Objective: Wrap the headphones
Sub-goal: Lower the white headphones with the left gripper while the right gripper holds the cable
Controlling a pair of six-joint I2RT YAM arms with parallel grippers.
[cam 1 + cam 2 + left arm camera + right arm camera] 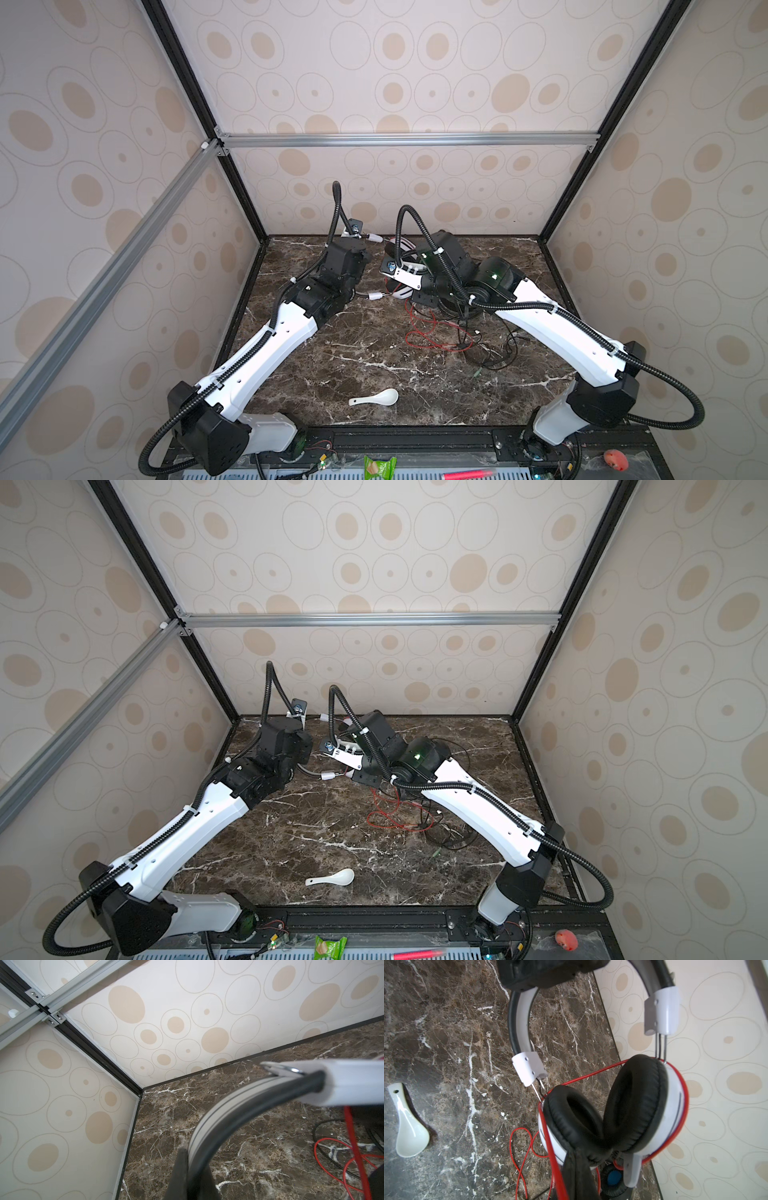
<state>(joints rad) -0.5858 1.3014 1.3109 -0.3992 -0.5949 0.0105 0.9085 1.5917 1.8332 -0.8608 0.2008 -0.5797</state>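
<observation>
Anchor: left gripper [194, 1169] clamped on grey band [220, 1109] of white headphones [643, 1103]. It likely holds the set steady so it can't turn while the cord goes round.
Puller: right gripper [572, 1169] closed. Red cord [591, 1075] runs taut into it and looks pinched there, but the contact itself is hidden.
Cord path: one pass round the outside of both ear cups [672, 1118], which sit pad to pad. The tension probably stops that turn slipping off.
Headphones place: far middle of table [332, 365], between the two grippers, seemingly raised off the marble.
Slack: red loops lie on the table right of centre, so more is left to wind.
Black headphones [613, 1177]: blue lining shows beneath the white set, the rest mostly hidden. Black cord [494, 353] lies tangled near-right, unwound.
Spoon [376, 397]: white, near centre, well apart from the work, no part in the task.
Stage: first set partly wrapped, I judge; second not begun.
</observation>
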